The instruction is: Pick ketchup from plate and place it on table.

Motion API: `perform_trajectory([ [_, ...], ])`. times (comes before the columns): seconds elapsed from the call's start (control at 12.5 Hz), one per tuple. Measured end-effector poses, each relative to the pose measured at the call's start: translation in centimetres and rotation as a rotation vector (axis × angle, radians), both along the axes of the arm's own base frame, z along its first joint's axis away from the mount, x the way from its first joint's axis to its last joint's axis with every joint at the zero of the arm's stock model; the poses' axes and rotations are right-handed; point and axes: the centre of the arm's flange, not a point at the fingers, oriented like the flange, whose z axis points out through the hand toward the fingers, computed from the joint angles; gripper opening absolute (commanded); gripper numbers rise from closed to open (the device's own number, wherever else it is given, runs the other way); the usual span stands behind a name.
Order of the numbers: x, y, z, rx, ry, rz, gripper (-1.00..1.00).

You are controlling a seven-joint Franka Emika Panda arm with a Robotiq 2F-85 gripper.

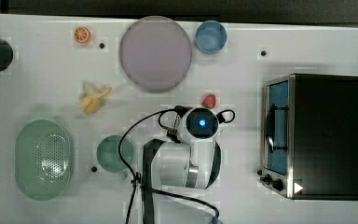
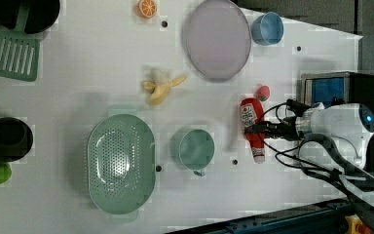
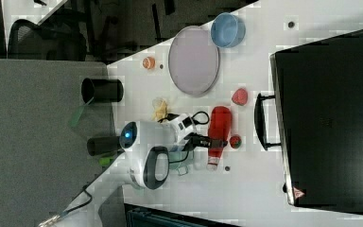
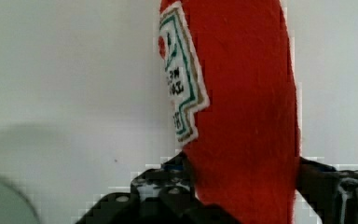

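Top view: arm (image 1: 193, 154) hides ketchup. Wrist view: ketchup (image 4: 242, 107) cut off at frame edges, label text unreadable; gripper (image 4: 242, 196) partly cropped.

ketchup (image 2: 251, 127): red bottle w/ white label, held in gripper just above table (image 2: 78, 87), pale cap end away from plate, I think.
plate (image 2: 217, 39): greyish-lilac disc, bare, well apart from bottle.

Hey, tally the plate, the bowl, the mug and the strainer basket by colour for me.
Lilac: 1, the plate
Blue: 1, the bowl
Green: 2, the mug and the strainer basket
Total: 4
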Motion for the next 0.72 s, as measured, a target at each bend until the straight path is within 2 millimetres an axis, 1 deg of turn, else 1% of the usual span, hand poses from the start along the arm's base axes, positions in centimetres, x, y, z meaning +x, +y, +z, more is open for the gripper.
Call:
perform_trajectory([
  [0.08, 0.0, 0.0, -0.6, 0.002, -0.001, -0.006, 0.88],
  [0.16, 0.0, 0.0, -0.9, 0.004, 0.005, -0.010, 1.00],
  [0.24, -0.1, 0.1, -0.8, 0.005, 0.006, -0.009, 1.00],
  [0.32, 0.0, 0.1, 0.0, 0.005, 0.003, -0.006, 1.00],
  [0.4, 0.5, 0.2, 1.6, 0.005, -0.007, -0.016, 1.00],
  [0.48, 1.0, 0.2, 4.2, 0.004, -0.022, -0.038, 1.00],
  [0.56, 1.6, 0.2, 7.6, 0.002, -0.045, -0.064, 1.00],
  [0.64, 2.5, 0.3, 11.8, 0.002, -0.073, -0.104, 1.00],
  [0.72, 3.4, 0.4, 16.4, 0.002, -0.098, -0.152, 1.00],
])
